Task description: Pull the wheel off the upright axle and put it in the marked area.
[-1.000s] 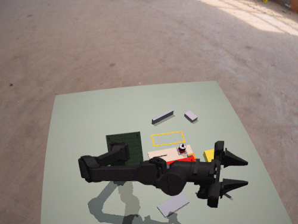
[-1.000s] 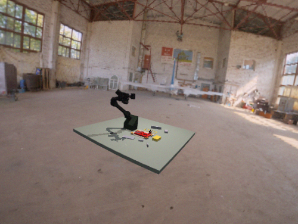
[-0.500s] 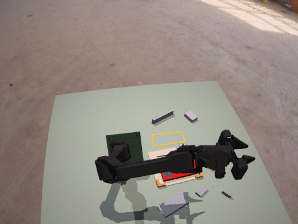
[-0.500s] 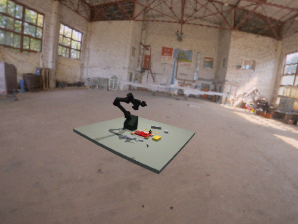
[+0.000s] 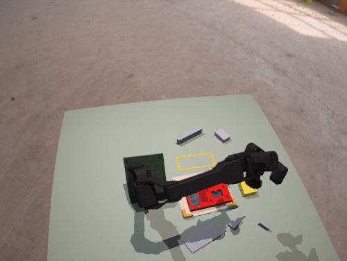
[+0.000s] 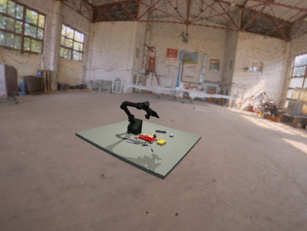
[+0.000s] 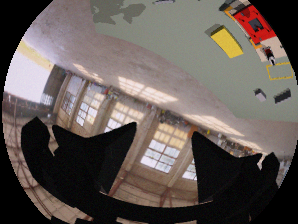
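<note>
The small dark wheel (image 6: 155, 135) (image 7: 269, 52) is on the upright axle at the edge of the beige board, beside the red part; details are too small to tell. In the top view the arm hides it. The marked area is a yellow outline (image 5: 194, 155) (image 7: 269, 72) on the table, beside the board. My gripper (image 7: 165, 131) is open, with nothing between its fingers in the wrist view. It is high above the table, beyond the board's far side from the base, and touches nothing.
The red part (image 5: 208, 199) (image 6: 147, 138) (image 7: 252, 22) lies on the beige board (image 5: 199, 212). A yellow block (image 5: 248, 189) (image 6: 161, 142) (image 7: 226, 42) is near it. A long grey bar (image 5: 189, 136), a grey block (image 5: 222, 135), a flat grey plate (image 5: 202, 238) and small grey pieces lie around.
</note>
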`<state>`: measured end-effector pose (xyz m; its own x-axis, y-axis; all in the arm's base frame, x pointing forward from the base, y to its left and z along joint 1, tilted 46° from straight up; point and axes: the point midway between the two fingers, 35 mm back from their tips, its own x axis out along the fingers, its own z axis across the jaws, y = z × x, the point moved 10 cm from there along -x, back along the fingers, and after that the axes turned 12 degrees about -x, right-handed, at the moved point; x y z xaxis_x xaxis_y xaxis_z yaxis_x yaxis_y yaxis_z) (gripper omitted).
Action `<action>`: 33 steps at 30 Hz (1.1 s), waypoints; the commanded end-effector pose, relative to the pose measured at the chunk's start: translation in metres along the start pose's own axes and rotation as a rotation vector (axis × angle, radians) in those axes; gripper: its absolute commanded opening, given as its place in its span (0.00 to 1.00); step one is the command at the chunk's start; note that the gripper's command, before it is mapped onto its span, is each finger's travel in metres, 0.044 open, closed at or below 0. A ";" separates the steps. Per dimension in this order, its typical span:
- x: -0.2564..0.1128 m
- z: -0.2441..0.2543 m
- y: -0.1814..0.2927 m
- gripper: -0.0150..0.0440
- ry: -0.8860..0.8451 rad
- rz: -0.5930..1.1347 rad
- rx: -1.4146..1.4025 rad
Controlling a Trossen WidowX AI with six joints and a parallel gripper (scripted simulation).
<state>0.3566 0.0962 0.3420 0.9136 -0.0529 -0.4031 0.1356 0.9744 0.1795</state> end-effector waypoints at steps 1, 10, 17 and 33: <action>0.017 -0.023 0.003 0.76 0.092 -0.045 -0.054; 0.061 -0.094 0.011 0.76 0.378 -0.216 -0.261; 0.084 -0.159 0.011 0.76 0.617 -0.358 -0.488; 0.098 -0.267 0.001 0.76 0.999 -0.576 -0.978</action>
<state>0.3432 0.1496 0.0602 0.1378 -0.6822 -0.7181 -0.2872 0.6663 -0.6881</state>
